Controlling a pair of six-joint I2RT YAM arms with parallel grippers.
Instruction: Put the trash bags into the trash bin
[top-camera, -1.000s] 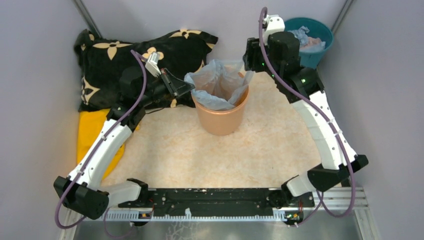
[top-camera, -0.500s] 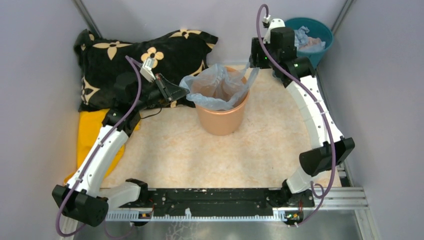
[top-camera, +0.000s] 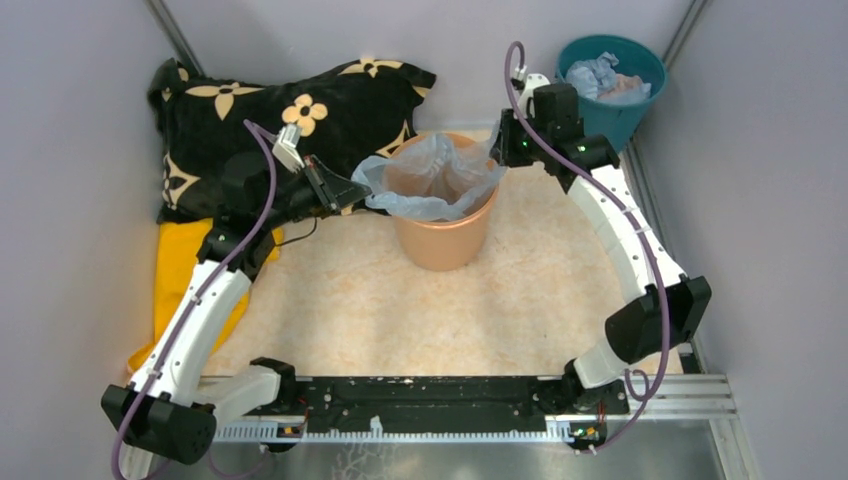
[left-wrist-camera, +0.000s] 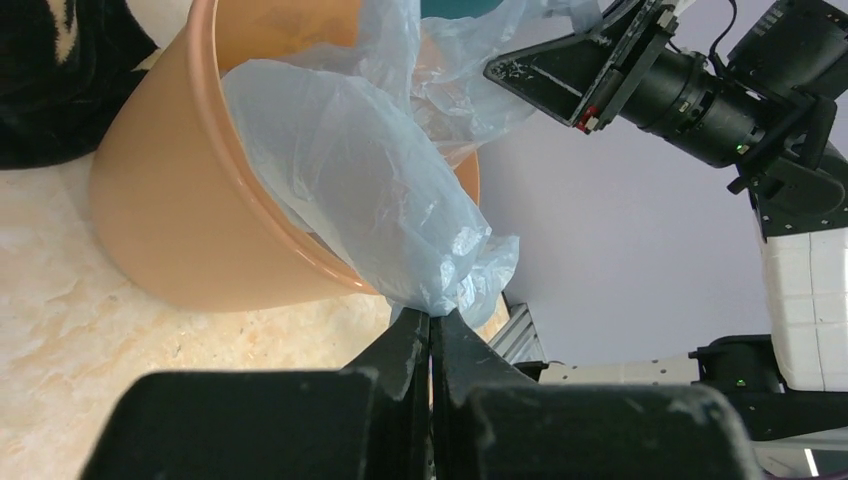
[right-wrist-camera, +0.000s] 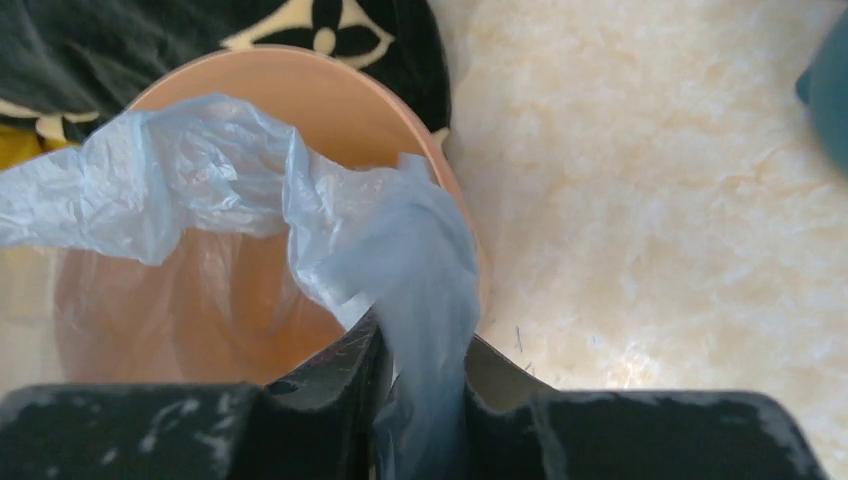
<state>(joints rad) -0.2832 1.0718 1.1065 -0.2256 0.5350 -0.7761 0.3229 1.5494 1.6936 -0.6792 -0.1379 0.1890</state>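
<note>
The peach-orange trash bin (top-camera: 445, 240) stands upright at mid-table. A pale blue see-through trash bag (top-camera: 430, 180) sits in its mouth, stretched left and right over the rim. My left gripper (top-camera: 358, 190) is at the bin's left rim, shut on a bunched corner of the bag (left-wrist-camera: 440, 280); the bin (left-wrist-camera: 170, 220) lies just beyond it. My right gripper (top-camera: 497, 150) hangs at the right rim. In the right wrist view its jaws (right-wrist-camera: 420, 345) stand apart with a strand of the bag (right-wrist-camera: 420, 280) running between them, above the bin's rim (right-wrist-camera: 330, 100).
A dark teal bucket (top-camera: 630, 110) with crumpled stuff inside stands at the back right, close behind the right arm. A black flowered pillow (top-camera: 250, 110) lies at the back left, a yellow cloth (top-camera: 180, 270) along the left wall. Grey walls close in three sides.
The right wrist has come down from the back toward the bin's right rim. The left gripper has drawn the bag's corner leftward. The bag's mouth now lies wider and lower over the bin.
</note>
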